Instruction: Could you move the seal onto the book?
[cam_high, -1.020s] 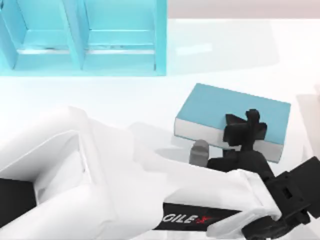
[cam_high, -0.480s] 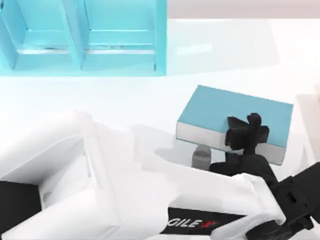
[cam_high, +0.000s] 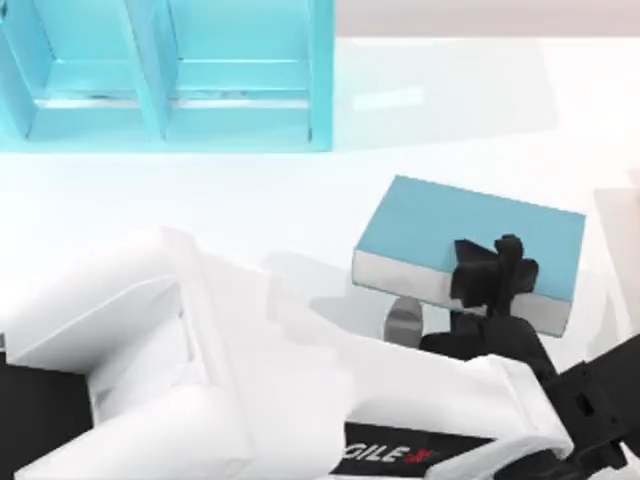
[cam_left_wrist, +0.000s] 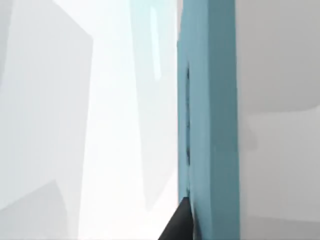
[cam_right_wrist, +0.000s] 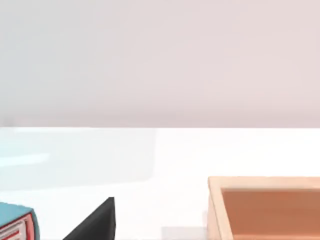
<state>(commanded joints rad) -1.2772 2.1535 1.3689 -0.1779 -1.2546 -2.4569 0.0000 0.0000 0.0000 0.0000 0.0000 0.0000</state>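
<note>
The left tool (cam_high: 492, 272) hangs over the near edge of the book (cam_high: 440, 222), which it holds tilted right of centre, in front of the cyan shelf (cam_high: 165, 75). Its fingers are closed on the book, and the seal cannot be made out in any view, so where it stands is uncertain. The small grey cylinder (cam_high: 404, 316) is part of the left arm, just beside the book's white page edge. Judging by the pose, the step in hand is the turning of the book. To do it well, the tool should keep hold of the book and go on turning it. The right arm stays parked; its wrist view shows a wooden box (cam_right_wrist: 265, 207) on the table.
</note>
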